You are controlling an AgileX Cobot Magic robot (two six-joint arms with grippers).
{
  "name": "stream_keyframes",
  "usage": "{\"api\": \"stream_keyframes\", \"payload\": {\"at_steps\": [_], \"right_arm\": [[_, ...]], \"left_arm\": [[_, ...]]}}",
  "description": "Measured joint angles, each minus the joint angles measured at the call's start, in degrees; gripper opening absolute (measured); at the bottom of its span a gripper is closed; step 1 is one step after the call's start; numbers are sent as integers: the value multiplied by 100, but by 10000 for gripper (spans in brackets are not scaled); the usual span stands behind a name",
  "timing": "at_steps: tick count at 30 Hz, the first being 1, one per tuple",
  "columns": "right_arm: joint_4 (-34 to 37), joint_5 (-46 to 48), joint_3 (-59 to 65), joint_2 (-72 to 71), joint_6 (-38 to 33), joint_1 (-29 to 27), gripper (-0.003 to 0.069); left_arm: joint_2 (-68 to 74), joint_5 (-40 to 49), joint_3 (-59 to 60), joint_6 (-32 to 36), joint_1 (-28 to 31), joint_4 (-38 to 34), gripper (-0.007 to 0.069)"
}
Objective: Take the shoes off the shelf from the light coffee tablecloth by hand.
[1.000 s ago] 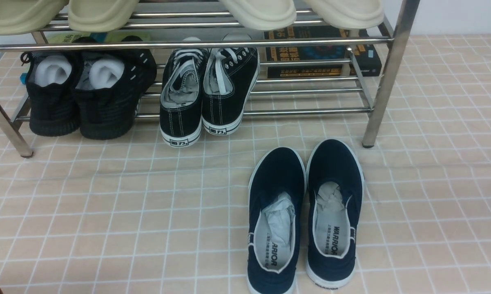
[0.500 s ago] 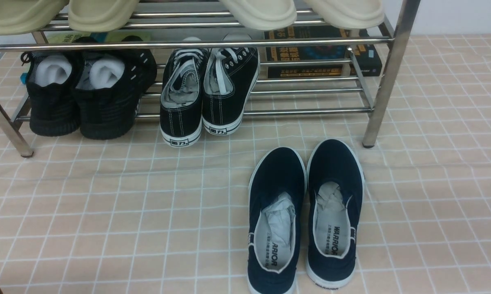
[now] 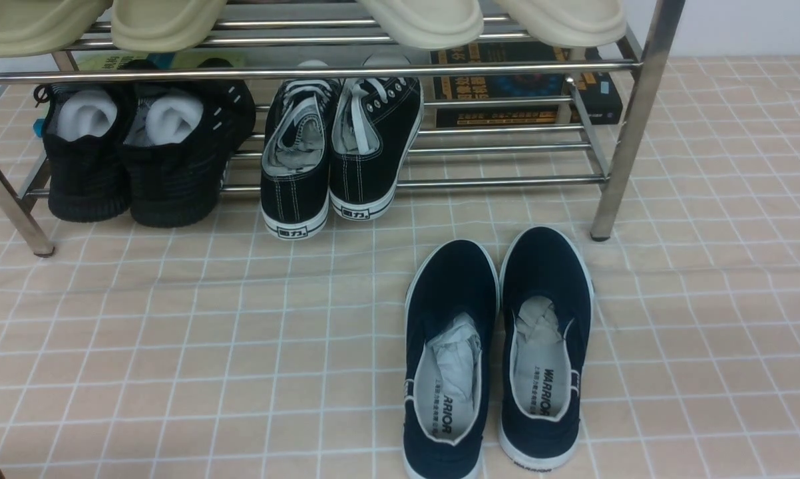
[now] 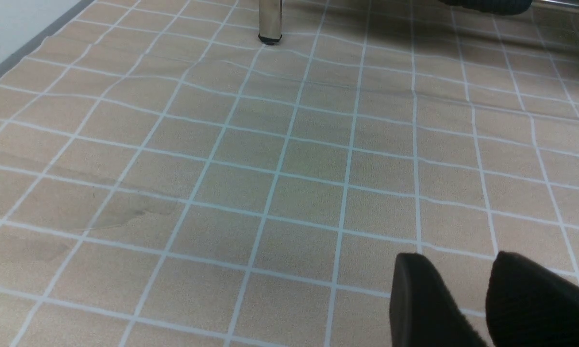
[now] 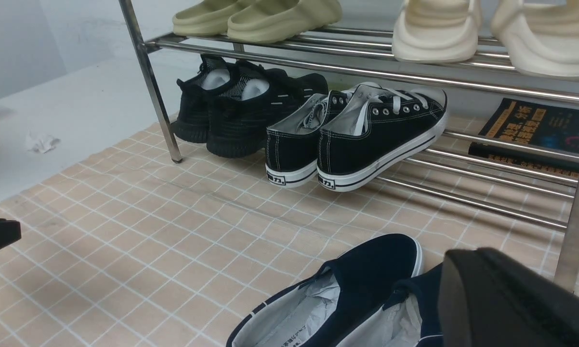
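Observation:
The shoes, a pair of navy slip-ons (image 3: 450, 293) with white soles and paper inside, lie side by side on the light coffee tablecloth (image 3: 174, 332). They sit just in front of the chrome shelf (image 3: 633, 126), toes toward it. Neither hand shows in the front view. In the right wrist view my right gripper (image 5: 477, 260) hangs shut and holding nothing, high up and short of the navy pair (image 5: 376, 270). My left gripper (image 4: 467, 270) is open over bare cloth, away from the shoes, with a shelf leg (image 4: 270, 19) further off.
On the lower tier stand black knit sneakers (image 3: 140, 153) and black lace-ups (image 3: 347, 146) with their heels over the front bar. Pale slippers (image 3: 426, 20) rest on the upper tier. A dark book (image 3: 526, 86) lies behind the tier's right part.

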Motion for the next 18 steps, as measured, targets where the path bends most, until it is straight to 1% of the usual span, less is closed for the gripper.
{"api": "stream_keyframes", "payload": {"at_steps": [4, 6, 9, 12, 13, 14, 15, 18], "right_arm": [[5, -109, 107, 0, 0, 0, 11], [-2, -335, 316, -13, -3, 0, 13], [-87, -724, 690, -70, -3, -170, 17], [-105, -950, 1115, -201, -3, -631, 21], [-105, -966, 1286, -311, -3, -933, 22], [-105, -980, 1314, -311, -3, -933, 22], [-105, -988, 1518, -442, -3, -1258, 24], [-105, -1001, 1930, -701, -3, -1930, 27]], "left_arm": [[0, 0, 0, 0, 0, 0, 239], [0, 0, 0, 0, 0, 0, 239], [0, 0, 0, 0, 0, 0, 239], [0, 0, 0, 0, 0, 0, 239], [0, 0, 0, 0, 0, 0, 239], [0, 0, 0, 0, 0, 0, 239], [0, 0, 0, 0, 0, 0, 239], [0, 0, 0, 0, 0, 0, 239]]}}
